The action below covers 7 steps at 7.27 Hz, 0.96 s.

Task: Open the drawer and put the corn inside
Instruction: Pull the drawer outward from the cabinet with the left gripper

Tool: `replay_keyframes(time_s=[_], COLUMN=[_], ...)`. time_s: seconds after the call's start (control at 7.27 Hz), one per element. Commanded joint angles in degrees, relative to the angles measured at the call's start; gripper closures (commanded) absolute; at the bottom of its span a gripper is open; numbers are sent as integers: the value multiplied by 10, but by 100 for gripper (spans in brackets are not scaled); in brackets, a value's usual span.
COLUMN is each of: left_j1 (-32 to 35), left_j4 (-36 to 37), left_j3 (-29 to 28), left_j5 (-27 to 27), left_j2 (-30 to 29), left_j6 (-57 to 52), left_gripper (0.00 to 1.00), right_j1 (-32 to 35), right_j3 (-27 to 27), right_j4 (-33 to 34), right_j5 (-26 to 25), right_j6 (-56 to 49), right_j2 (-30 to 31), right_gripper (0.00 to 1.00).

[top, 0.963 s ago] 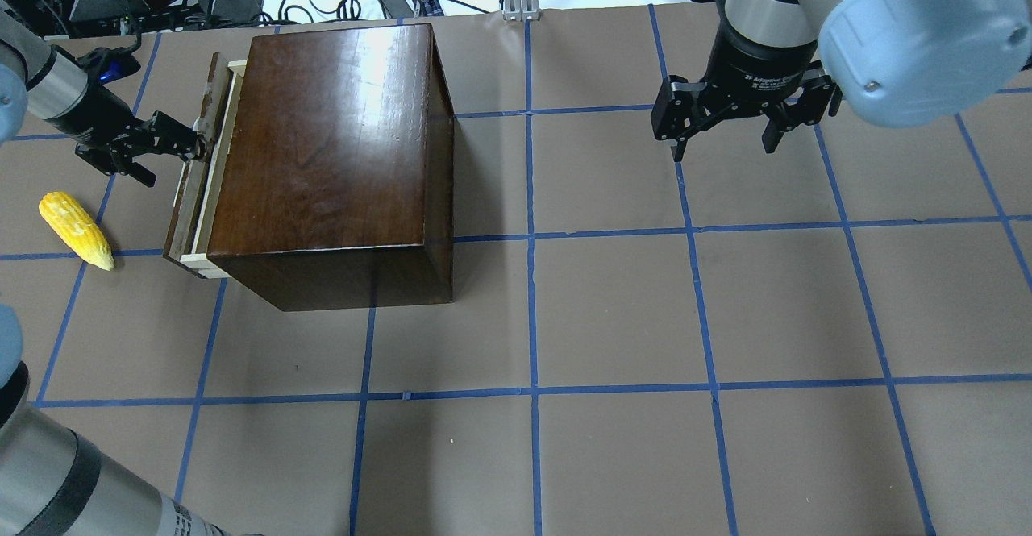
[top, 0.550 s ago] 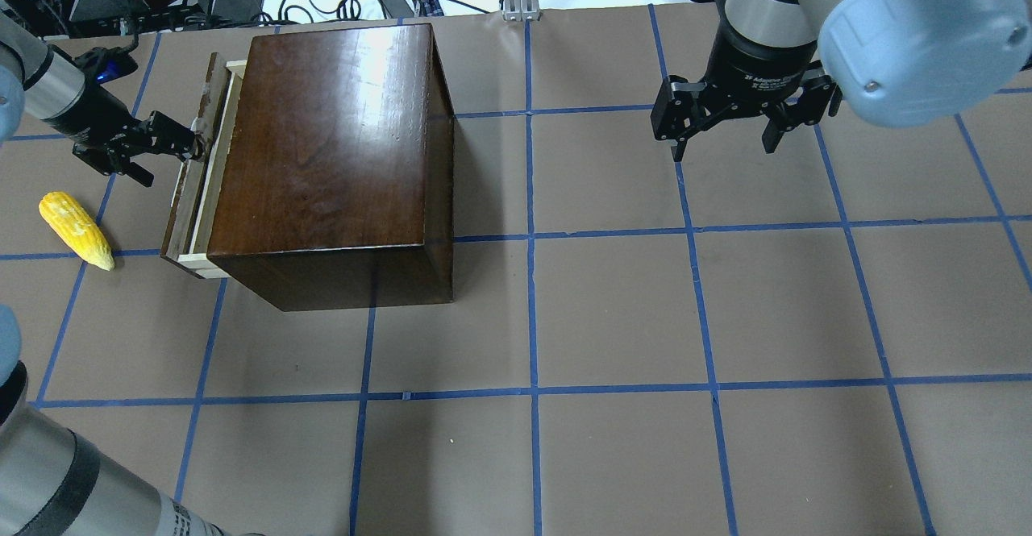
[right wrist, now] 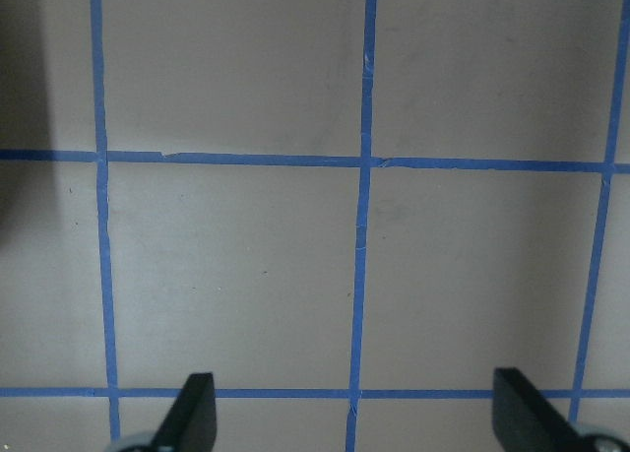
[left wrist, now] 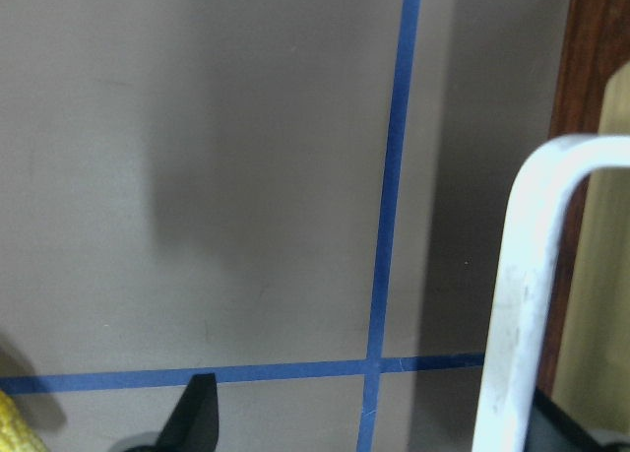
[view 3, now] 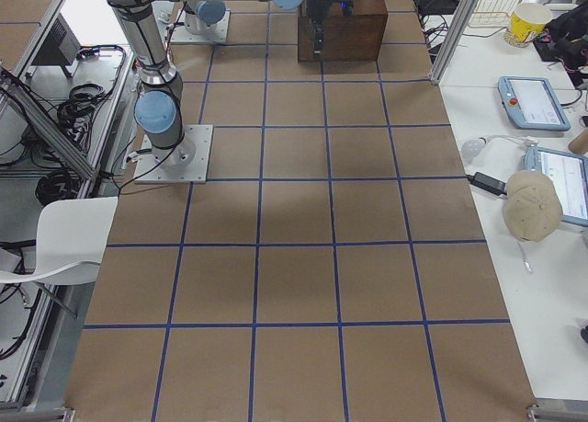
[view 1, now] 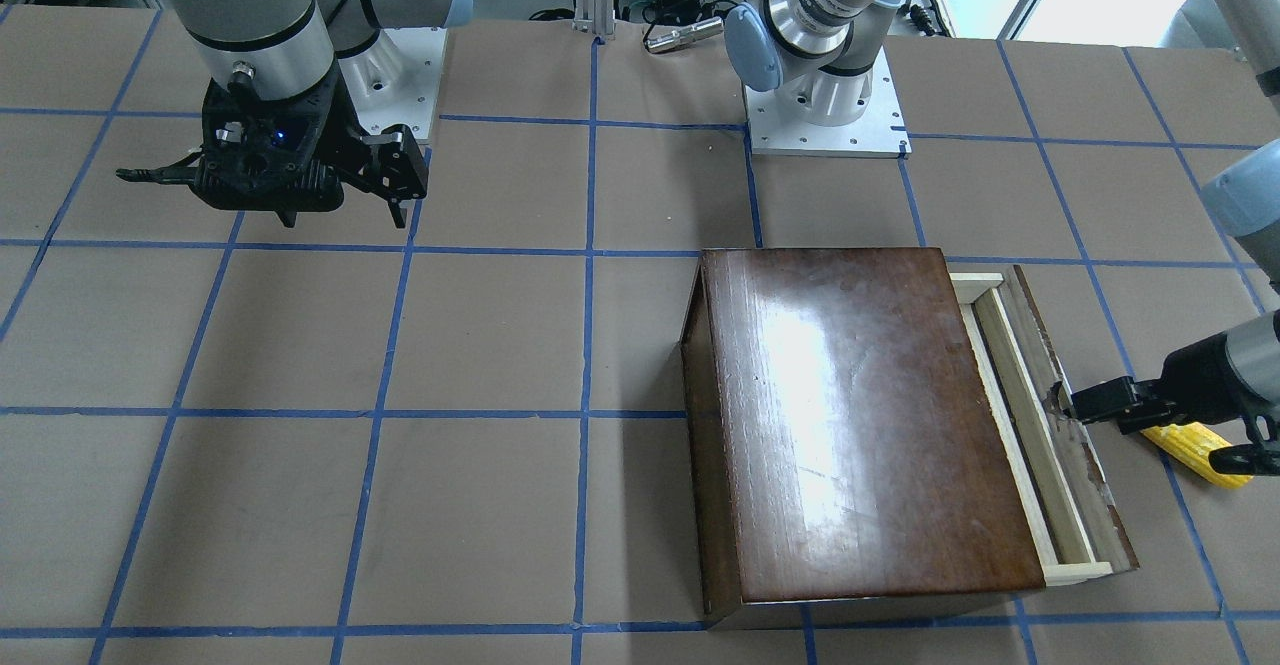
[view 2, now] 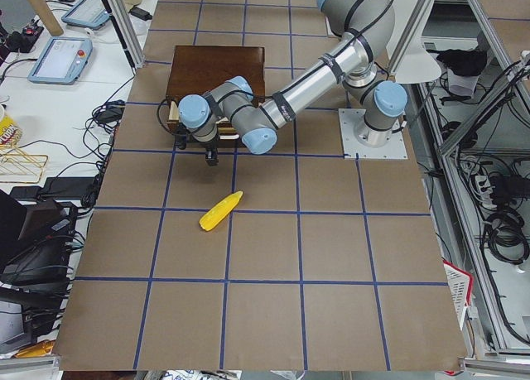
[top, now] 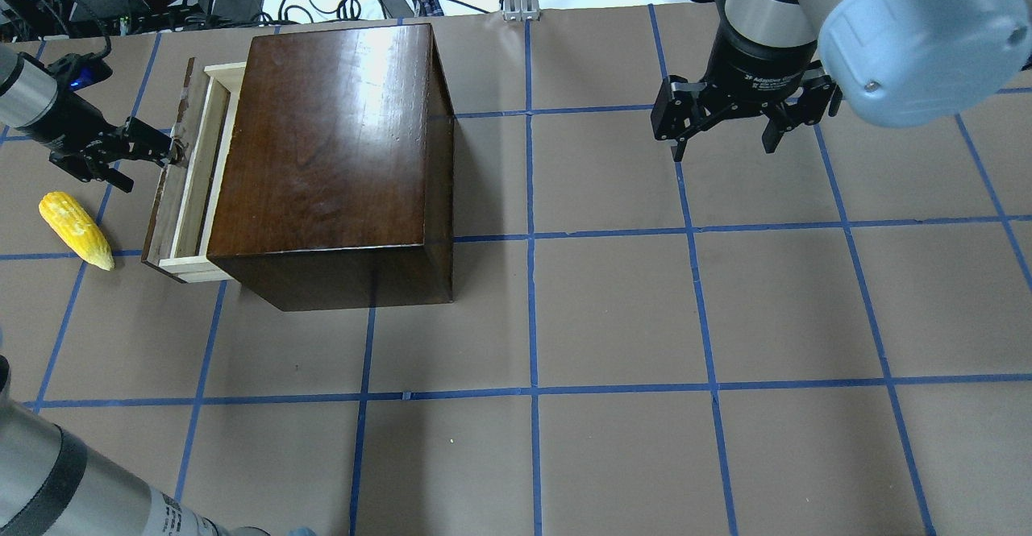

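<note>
**Corn lay close by the left hand, outside the drawer**

The corn (top: 76, 230) lay flat on the table (top: 613, 310), out past the dark front of the drawer (top: 187, 197) and not in it; from the left hand (top: 147, 164) it was near, a little toward the robot and a bit further out from the box (top: 322, 141); the two did not touch. Its long way ran at a slant, well out of line with the drawer front, with the thin pointy end toward the robot and the fat end away.

The left hand was much the nearer one; the right hand (top: 723, 149) hung over bare table well apart, on the other side of the box, its fingers spread wide with nothing in them. The left hand's fingers were spread too; one sat right at the pale metal handle (left wrist: 522, 304), and the other finger (left wrist: 197, 418) stood off to the side, so the hand was not pinching the handle.

The drawer stuck part way out; only a thin strip of its pale wood tray showed. I think that gap looked tight for the cob, so a longer pull was likely needed first.

The corn was bright yellow and bumpy all over; it was fat at one end and thin at the other.
</note>
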State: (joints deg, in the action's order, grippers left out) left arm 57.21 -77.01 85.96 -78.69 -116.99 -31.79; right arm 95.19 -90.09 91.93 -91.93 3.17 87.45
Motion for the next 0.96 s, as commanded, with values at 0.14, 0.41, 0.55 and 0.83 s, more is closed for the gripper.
replay_keyframes(time_s=[0.14,0.41,0.55,0.83], left_j1=[-11,-24,-25,-33], left_j4=[-2,-4,-5,-5], left_j3=[0,0,0,-1], left_j5=[20,22,22,22], left_j2=[0,0,0,0], left_j6=[-42,-43,-56,-60], left_gripper=[0,0,0,0], right_j1=[0,0,0,0], right_j3=[0,0,0,0], right_j4=[0,0,0,0], right_j5=[0,0,0,0], right_j6=[0,0,0,0], right_j2=[0,0,0,0], right_gripper=[0,0,0,0])
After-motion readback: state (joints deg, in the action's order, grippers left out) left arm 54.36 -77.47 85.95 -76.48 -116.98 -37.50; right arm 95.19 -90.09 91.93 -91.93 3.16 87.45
